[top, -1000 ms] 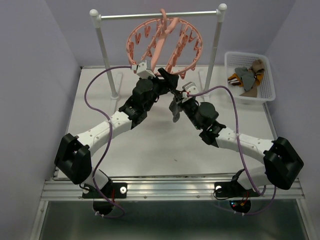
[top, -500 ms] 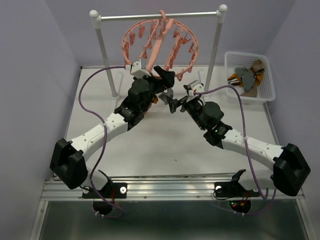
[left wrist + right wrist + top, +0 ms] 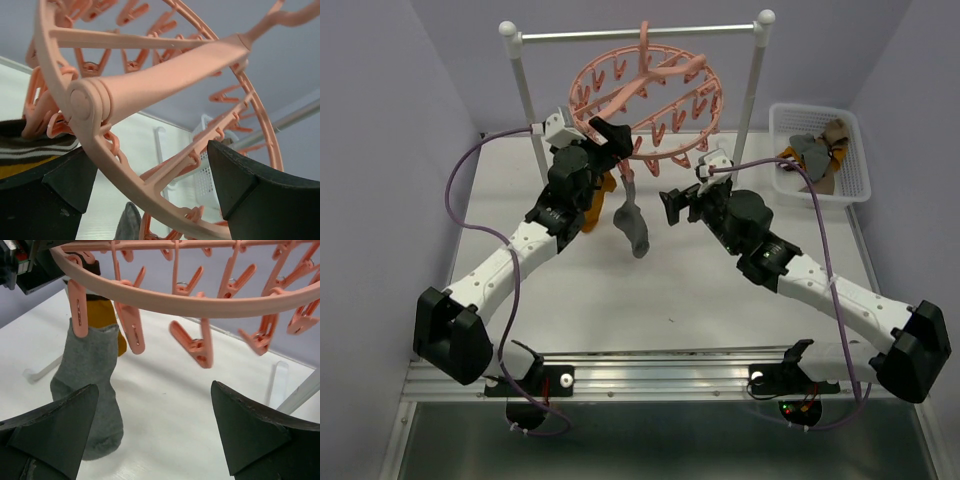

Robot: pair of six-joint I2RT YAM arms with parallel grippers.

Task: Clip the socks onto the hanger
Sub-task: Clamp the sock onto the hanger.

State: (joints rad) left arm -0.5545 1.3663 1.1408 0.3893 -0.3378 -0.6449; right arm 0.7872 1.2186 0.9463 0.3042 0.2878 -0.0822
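The hanger (image 3: 632,90) is hung from the rail (image 3: 590,33) by its hook so that the clips (image 3: 131,322) dangle free. A grey sock (image 3: 632,225) and a mustard sock (image 3: 601,193) are hung at its left rim; more socks (image 3: 810,155) lie in the basket (image 3: 815,107). The left gripper (image 3: 611,136) is raised, spread astride the rim. The right gripper (image 3: 672,205) is held high near the grey sock, spread and empty.

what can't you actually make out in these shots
- Mustard sock: right wrist view, mostly behind the grey sock; its clip not visible.
- Basket socks: top view, too small and piled to count.
- Striped cuff: left wrist view, cut off by the left edge, partly behind the hanger.
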